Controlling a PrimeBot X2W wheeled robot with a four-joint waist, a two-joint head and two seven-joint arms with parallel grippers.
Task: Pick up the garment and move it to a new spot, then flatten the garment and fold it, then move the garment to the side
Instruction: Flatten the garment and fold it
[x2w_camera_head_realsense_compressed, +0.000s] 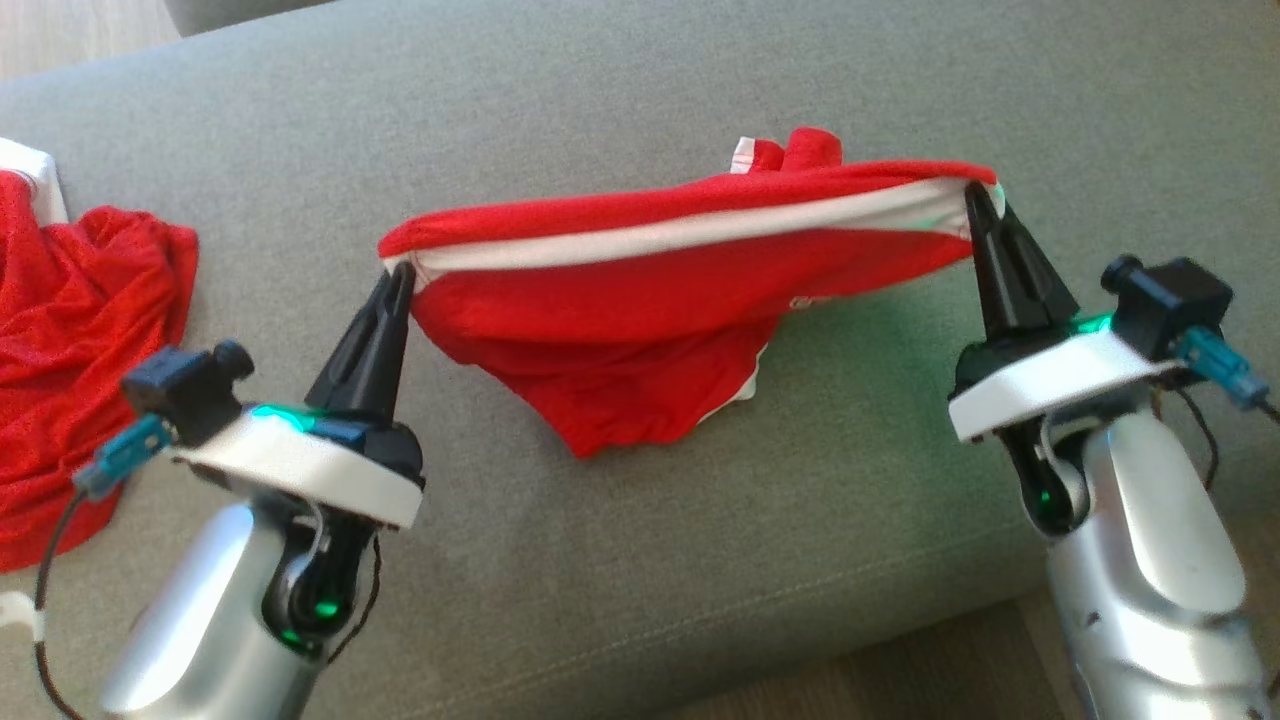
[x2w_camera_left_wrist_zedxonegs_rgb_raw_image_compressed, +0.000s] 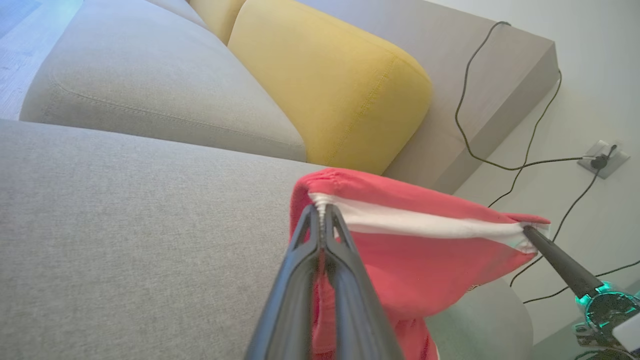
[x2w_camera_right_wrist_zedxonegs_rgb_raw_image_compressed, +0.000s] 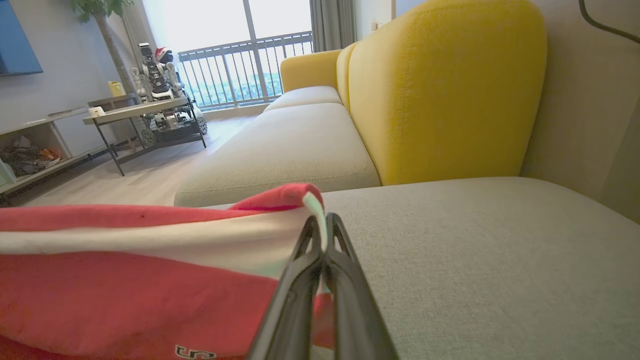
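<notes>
Right now I have both grippers pinched onto the red garment (x2w_camera_head_realsense_compressed: 620, 290), which hangs stretched between them over the grey sofa seat (x2w_camera_head_realsense_compressed: 700, 80). The left gripper (x2w_camera_head_realsense_compressed: 400, 272) has its fingers pressed together on the left end of the white band, and the right gripper (x2w_camera_head_realsense_compressed: 978, 200) is clamped the same way on the right end, a little farther back. The band runs taut from one to the other. Below it the red cloth sags toward the cushion; I cannot tell whether its lowest fold touches the seat. A bunched part pokes up behind the band on the far side, its shape hidden. Printed lettering near the right end is cut off and unreadable. Far left lies a second red cloth (x2w_camera_head_realsense_compressed: 80, 330), cropped by the frame edge. The yellow back cushion (x2w_camera_left_wrist_zedxonegs_rgb_raw_image_compressed: 330, 85) stands beyond.
</notes>
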